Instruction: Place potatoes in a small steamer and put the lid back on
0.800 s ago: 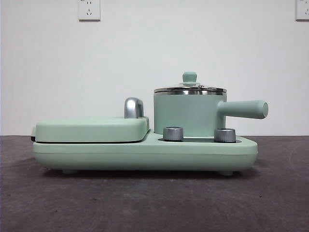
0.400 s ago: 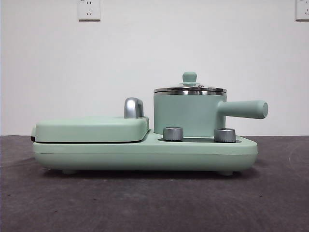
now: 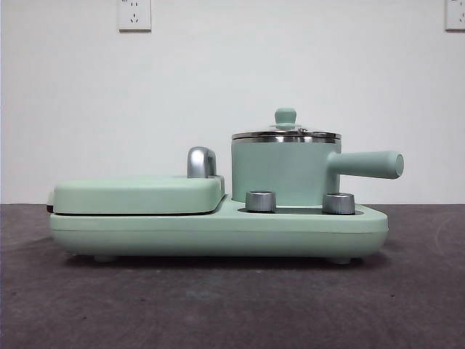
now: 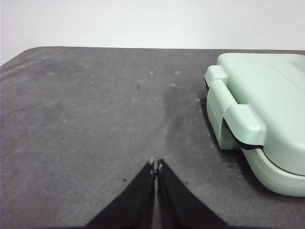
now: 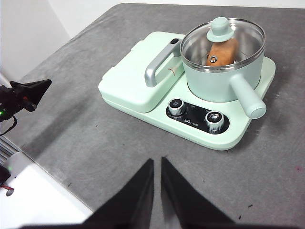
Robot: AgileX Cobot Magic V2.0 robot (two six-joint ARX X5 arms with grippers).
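The small steamer (image 3: 285,173), a mint-green pot with a side handle, stands on the right of the mint-green cooker base (image 3: 218,231). The glass lid (image 3: 285,131) with its green knob sits on the pot. In the right wrist view the orange-brown potato (image 5: 223,51) lies inside the steamer (image 5: 224,76) under the lid (image 5: 222,37). My right gripper (image 5: 157,161) is shut and empty, well back from the cooker. My left gripper (image 4: 156,165) is shut and empty over bare table, beside the griddle's end (image 4: 257,114). Neither gripper shows in the front view.
The flat griddle cover (image 3: 138,193) with its chrome handle (image 3: 201,161) takes the cooker's left half. Two knobs (image 3: 261,201) (image 3: 338,203) sit at the front. The other arm's tip (image 5: 28,93) shows in the right wrist view near the table's edge.
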